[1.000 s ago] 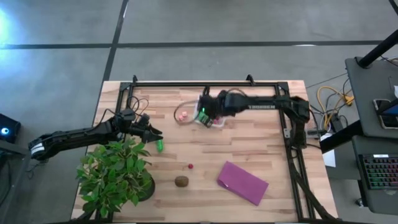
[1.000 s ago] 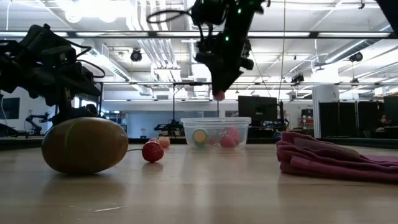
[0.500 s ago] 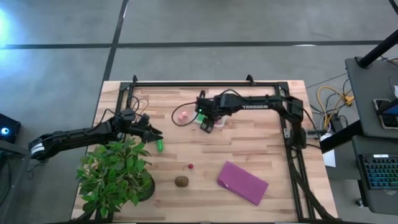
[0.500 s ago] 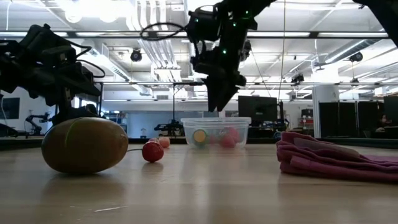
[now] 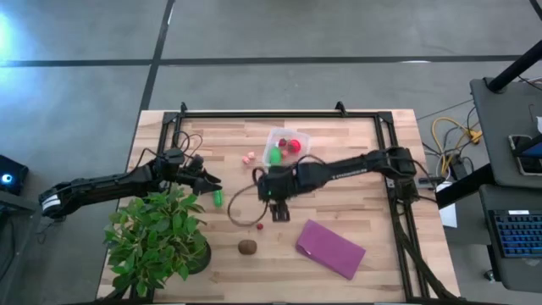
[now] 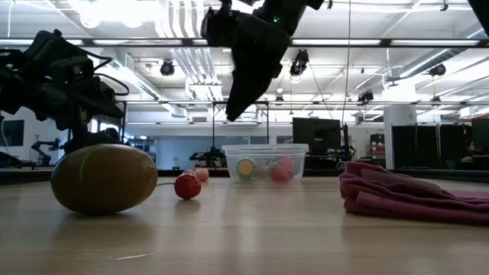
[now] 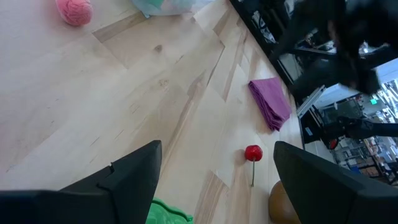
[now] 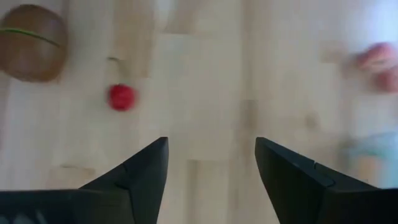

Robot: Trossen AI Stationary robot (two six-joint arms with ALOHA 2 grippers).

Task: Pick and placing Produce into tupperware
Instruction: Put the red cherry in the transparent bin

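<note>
While your right gripper (image 5: pixel 279 212) hangs spread and empty above the small red fruit (image 5: pixel 260 226), your left gripper (image 5: pixel 213 182) waits spread over the green piece (image 5: pixel 218 199); the tupperware (image 5: pixel 286 146) holds several pieces.

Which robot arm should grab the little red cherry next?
Probably the right one. Its open, empty gripper hangs close to the cherry, which shows right ahead in its wrist view. The left gripper waits farther off, over a green piece beside the plant.
</note>
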